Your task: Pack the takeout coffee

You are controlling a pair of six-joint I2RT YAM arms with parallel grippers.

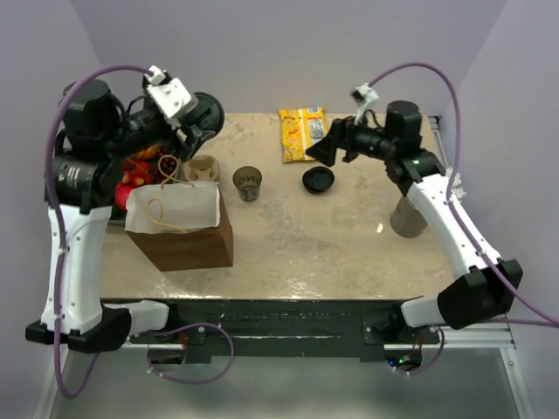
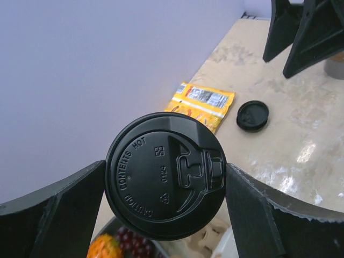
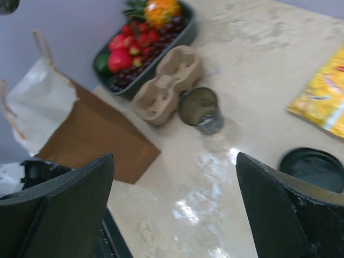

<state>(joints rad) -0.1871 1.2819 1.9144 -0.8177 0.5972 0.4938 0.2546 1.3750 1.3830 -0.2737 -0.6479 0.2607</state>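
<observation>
Left wrist shows left jaws gripping black lid [image 2: 164, 174]; right jaws open near second lid [image 1: 318, 180].

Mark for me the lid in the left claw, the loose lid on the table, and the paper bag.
held lid [image 2: 165, 176], left wrist view, centre of its top face.
loose lid [image 1: 318, 180], top external view, middle of the lid.
paper bag [image 1: 188, 246], top external view, brown front wall.

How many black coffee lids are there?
2. One lid sits in the left gripper, off the table; the other lid lies on the table beside the yellow snack bag. The paper bag may hide more.
</observation>
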